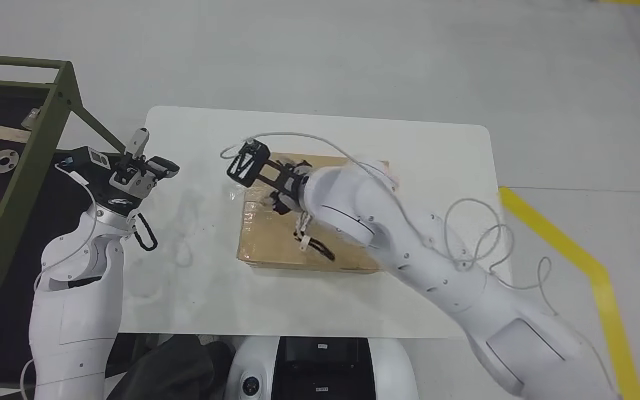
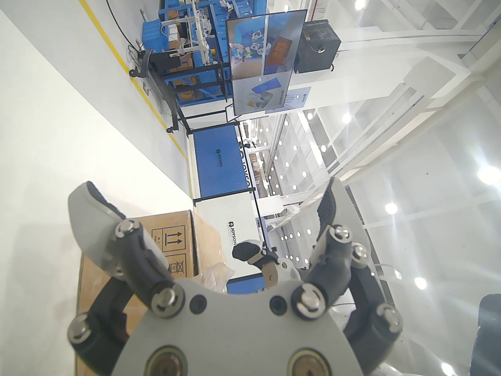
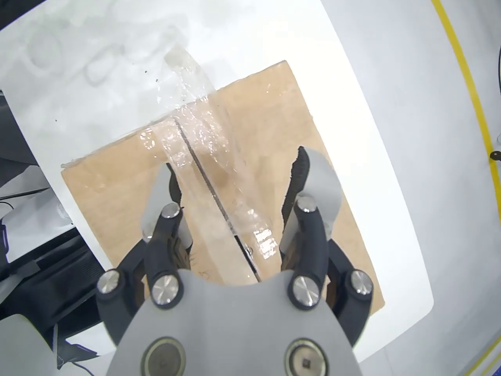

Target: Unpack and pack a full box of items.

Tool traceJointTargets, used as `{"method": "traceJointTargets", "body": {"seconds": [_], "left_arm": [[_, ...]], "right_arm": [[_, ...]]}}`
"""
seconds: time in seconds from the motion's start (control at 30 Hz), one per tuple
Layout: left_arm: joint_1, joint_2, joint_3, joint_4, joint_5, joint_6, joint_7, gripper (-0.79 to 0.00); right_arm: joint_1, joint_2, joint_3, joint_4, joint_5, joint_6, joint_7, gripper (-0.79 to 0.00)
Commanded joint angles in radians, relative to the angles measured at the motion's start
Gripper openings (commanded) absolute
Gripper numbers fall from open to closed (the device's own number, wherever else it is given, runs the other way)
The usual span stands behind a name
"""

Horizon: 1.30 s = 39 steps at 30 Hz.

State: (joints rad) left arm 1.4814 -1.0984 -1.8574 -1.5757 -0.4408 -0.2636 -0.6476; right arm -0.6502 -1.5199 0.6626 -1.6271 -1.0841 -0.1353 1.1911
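Note:
A closed brown cardboard box (image 1: 262,238) lies mid-table, its seam (image 3: 203,174) covered by crinkled clear tape (image 3: 195,127) that lifts off past the box's edge. My right gripper (image 3: 236,166) hovers open just above the seam, one finger on each side of the tape, and holds nothing. From the top it sits at the box's far left corner (image 1: 250,162). My left gripper (image 1: 155,158) stays open and empty over the table's left edge, well apart from the box (image 2: 176,236). Its wrist view looks out into the room (image 2: 211,197).
The white table (image 1: 430,160) has bare surface right of and behind the box. Faint clear plastic film (image 1: 185,225) lies left of the box. A green-framed rack (image 1: 40,130) stands off the table's left side. A yellow floor line (image 1: 570,250) runs at the right.

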Motion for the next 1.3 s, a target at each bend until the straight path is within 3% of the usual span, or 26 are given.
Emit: {"method": "traceJointTargets", "body": {"seconds": [0.0, 0.17, 0.4, 0.6, 0.97, 1.27], "left_arm": [[0.000, 0.000, 0.000, 0.000, 0.000, 0.000, 0.000, 0.000], [0.000, 0.000, 0.000, 0.000, 0.000, 0.000, 0.000, 0.000], [0.000, 0.000, 0.000, 0.000, 0.000, 0.000, 0.000, 0.000], [0.000, 0.000, 0.000, 0.000, 0.000, 0.000, 0.000, 0.000], [0.000, 0.000, 0.000, 0.000, 0.000, 0.000, 0.000, 0.000], [0.000, 0.000, 0.000, 0.000, 0.000, 0.000, 0.000, 0.000]], "right_arm": [[0.010, -0.006, -0.008, 0.019, -0.003, 0.001, -0.008, -0.265], [0.026, -0.019, -0.029, 0.054, -0.014, 0.002, -0.009, -0.400], [0.043, -0.034, -0.046, 0.087, -0.019, -0.007, 0.004, -0.523], [0.030, -0.035, -0.033, 0.080, -0.055, 0.013, 0.020, -0.785], [-0.140, 0.002, 0.056, -0.115, -0.180, 0.072, -0.037, -0.785], [-0.365, 0.036, 0.153, -0.270, -0.269, 0.153, -0.226, -0.785]]}}
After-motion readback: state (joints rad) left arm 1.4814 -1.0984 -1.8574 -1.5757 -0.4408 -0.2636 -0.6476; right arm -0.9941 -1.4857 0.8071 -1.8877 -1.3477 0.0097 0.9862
